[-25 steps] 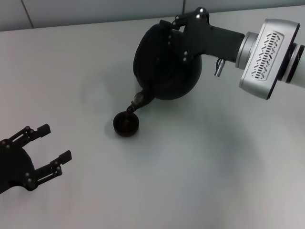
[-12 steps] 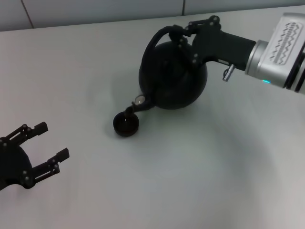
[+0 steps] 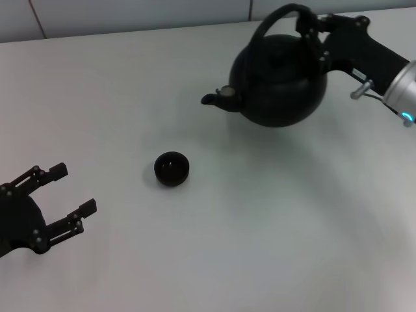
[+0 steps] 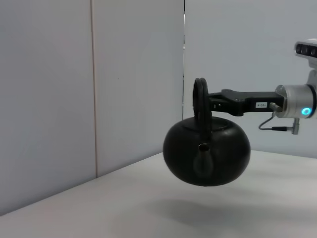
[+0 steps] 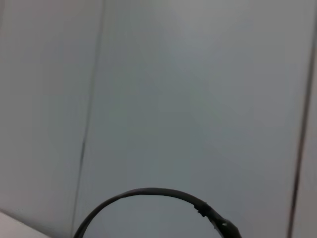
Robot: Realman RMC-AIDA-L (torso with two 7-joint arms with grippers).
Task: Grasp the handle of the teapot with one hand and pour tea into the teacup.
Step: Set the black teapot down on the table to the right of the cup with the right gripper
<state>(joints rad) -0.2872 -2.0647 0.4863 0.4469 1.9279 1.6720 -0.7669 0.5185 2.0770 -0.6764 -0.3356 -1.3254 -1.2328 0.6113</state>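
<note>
Hand on the left (image 3: 65, 201), black and spread open, rests idle low on the pale grey bench (image 3: 260, 227). Small round black teacup (image 3: 171, 168) sits mid-bench. Large matte-black teapot (image 3: 281, 81) hangs level above the bench, well apart up-right, spout aimed leftward; right hand (image 3: 318, 29) grips its arched black handle (image 3: 276, 16).

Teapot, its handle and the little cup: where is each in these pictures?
teapot (image 3: 279, 84), head view, on its round body.
handle (image 3: 276, 16), head view, on the arch's top.
teacup (image 3: 171, 168), head view, on its middle.
</note>
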